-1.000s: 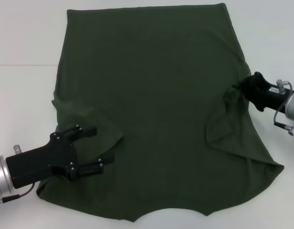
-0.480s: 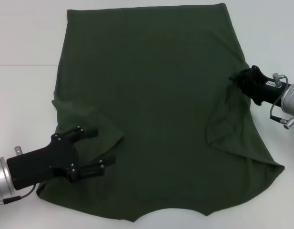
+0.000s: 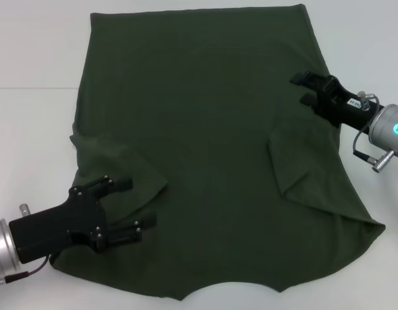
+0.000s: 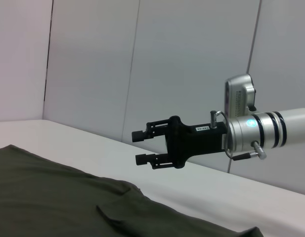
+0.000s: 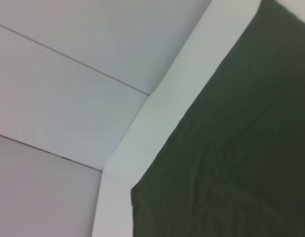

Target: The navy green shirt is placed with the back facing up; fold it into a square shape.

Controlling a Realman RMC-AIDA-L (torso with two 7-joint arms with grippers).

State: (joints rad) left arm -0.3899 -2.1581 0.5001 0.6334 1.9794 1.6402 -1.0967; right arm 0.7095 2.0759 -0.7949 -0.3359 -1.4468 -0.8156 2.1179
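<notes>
On the white tabletop (image 3: 31, 58), my shirt (image 3: 205, 129) lies under both claws, long way running away from me. Left claw (image 3: 137, 205) gapes wide, right claw (image 3: 303, 89) is partly open, both empty; each has a folded sleeve beside it.

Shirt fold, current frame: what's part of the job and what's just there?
Part of the job:
- navy green shirt, spread flat, both sleeves folded in
- left gripper, open, over the near left sleeve
- right gripper, partly open, above the shirt's right edge

Just there:
- white table
- grey wall panels
</notes>
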